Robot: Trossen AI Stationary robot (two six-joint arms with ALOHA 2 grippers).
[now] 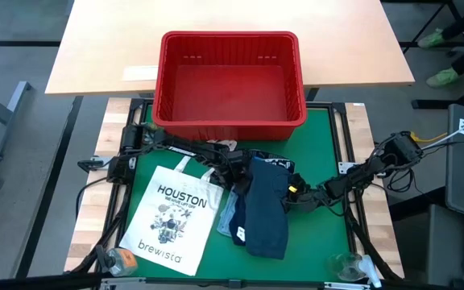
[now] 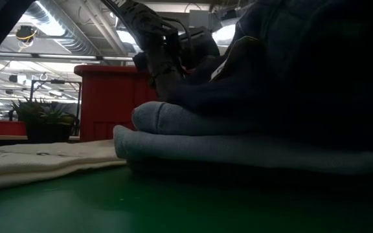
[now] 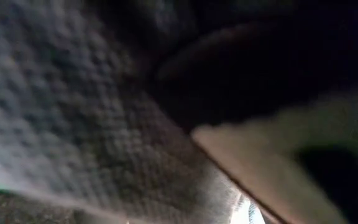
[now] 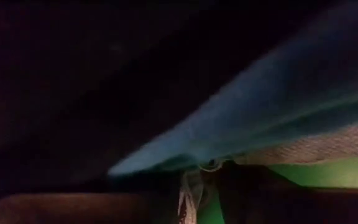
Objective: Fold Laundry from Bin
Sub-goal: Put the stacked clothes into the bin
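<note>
Laundry (image 1: 264,208) lies heaped on my green bench (image 1: 321,153) below the red bin (image 1: 230,80), my right claw (image 1: 295,193) at its edge, grip unclear, left claw (image 1: 234,163) spread.

Both arms low, reaching inward toward each other.
Left gripper (image 1: 234,163) at arm's end, fingers hidden; right gripper (image 1: 294,192) opposite and near it, wrist bent.

Both arms are dark, chunky jointed links with loose black cables looping alongside them. The right arm (image 1: 369,171) has a small yellow spot just behind its claw, probably a sticker or clip, hard to tell. The left arm (image 1: 176,145) looks black with a white label strip on its forearm.
</note>
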